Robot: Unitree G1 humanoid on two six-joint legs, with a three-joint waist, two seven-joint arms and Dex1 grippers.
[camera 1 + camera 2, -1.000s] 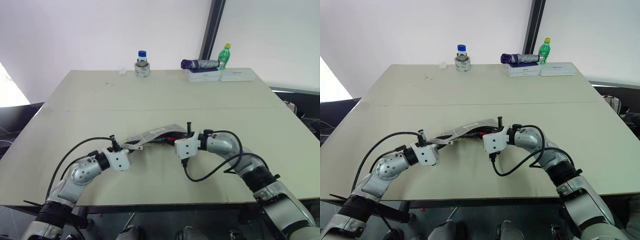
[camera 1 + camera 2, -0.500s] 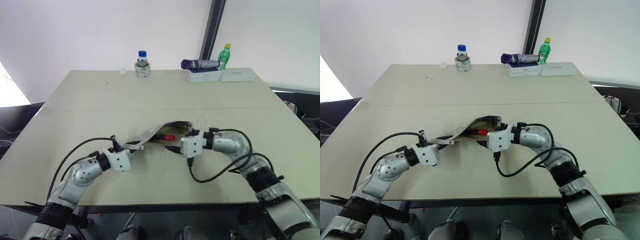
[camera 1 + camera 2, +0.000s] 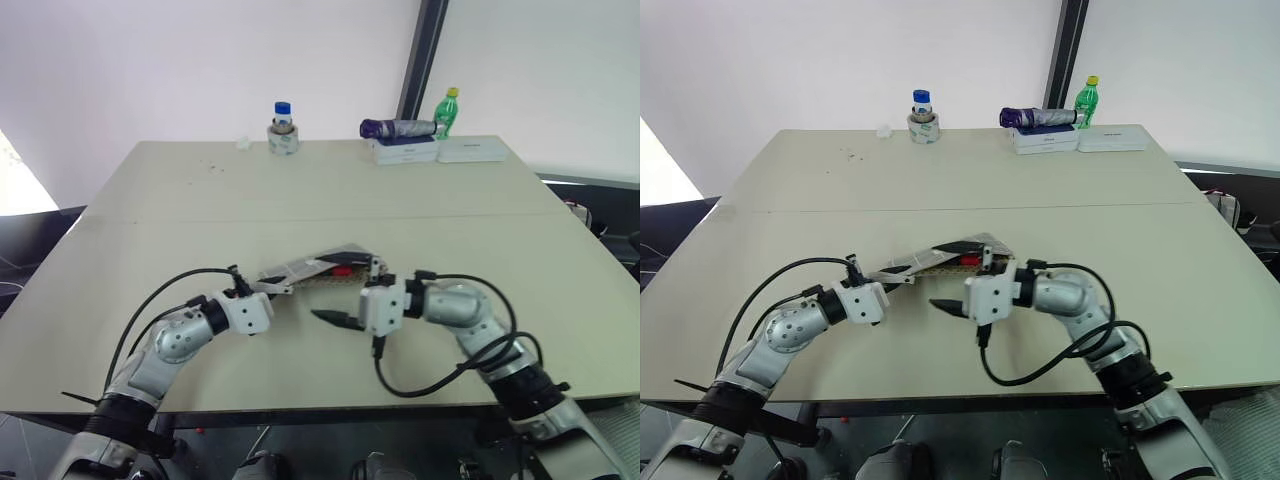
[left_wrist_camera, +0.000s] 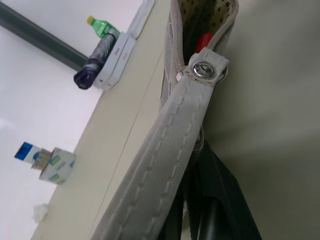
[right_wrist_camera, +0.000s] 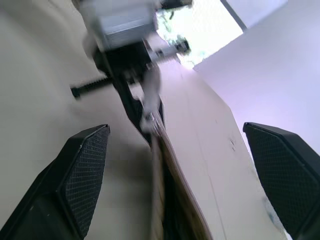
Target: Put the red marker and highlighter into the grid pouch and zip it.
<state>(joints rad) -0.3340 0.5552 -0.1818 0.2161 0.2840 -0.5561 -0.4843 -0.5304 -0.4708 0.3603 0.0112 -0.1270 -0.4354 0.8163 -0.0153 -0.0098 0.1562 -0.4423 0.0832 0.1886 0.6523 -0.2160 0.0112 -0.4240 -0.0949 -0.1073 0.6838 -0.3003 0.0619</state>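
Left tool (image 3: pixel 277 291) clenched on the strap end of the grid pouch (image 3: pixel 320 268), holding it partly lifted off the desk (image 3: pixel 330 190). Right tool (image 3: pixel 342 305) released, fingers wide, just beside the pouch, gripping nothing. Red marker (image 3: pixel 341 270) sits inside at the open mouth; highlighter can't be made out. Risks: mouth unzipped and pouch tilted, so the marker may slide out if the left tugs; right could miss the small zipper pull or snag fabric; strap could slip under zipping force
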